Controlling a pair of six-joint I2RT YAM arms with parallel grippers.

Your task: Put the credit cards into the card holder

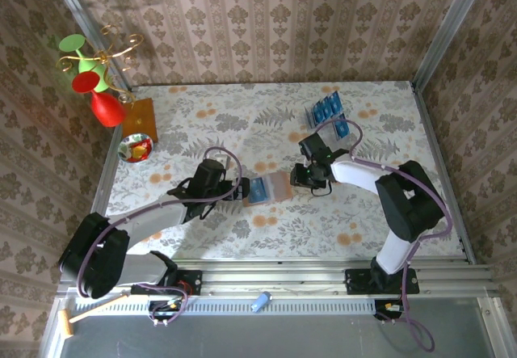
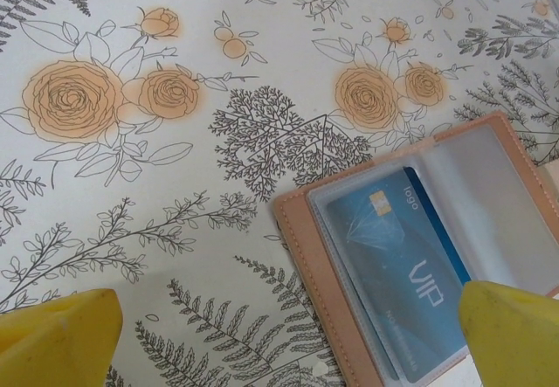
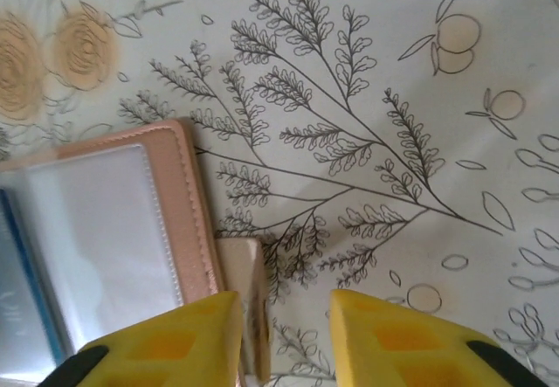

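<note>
The card holder (image 1: pixel 280 185) lies open and flat mid-table, a salmon wallet with clear sleeves (image 2: pixel 301 230) (image 3: pixel 179 195). One blue credit card (image 1: pixel 258 190) marked VIP sits inside its left sleeve (image 2: pixel 410 265). Several more blue credit cards (image 1: pixel 327 109) stand in a clear rack at the back right. My left gripper (image 1: pixel 241 188) (image 2: pixel 284 352) hovers over the wallet's left edge, jaws wide open and empty. My right gripper (image 1: pixel 309 176) (image 3: pixel 284 343) is low at the wallet's right edge, jaws apart. The wallet's small tab (image 3: pixel 249 300) lies against its left finger (image 3: pixel 166 343).
A red vase with goblets (image 1: pixel 101 103), an orange wooden board (image 1: pixel 139 117) and a small bowl (image 1: pixel 135 148) sit at the back left. Patterned walls close in the table on three sides. A small blue object (image 1: pixel 260 301) lies on the front rail.
</note>
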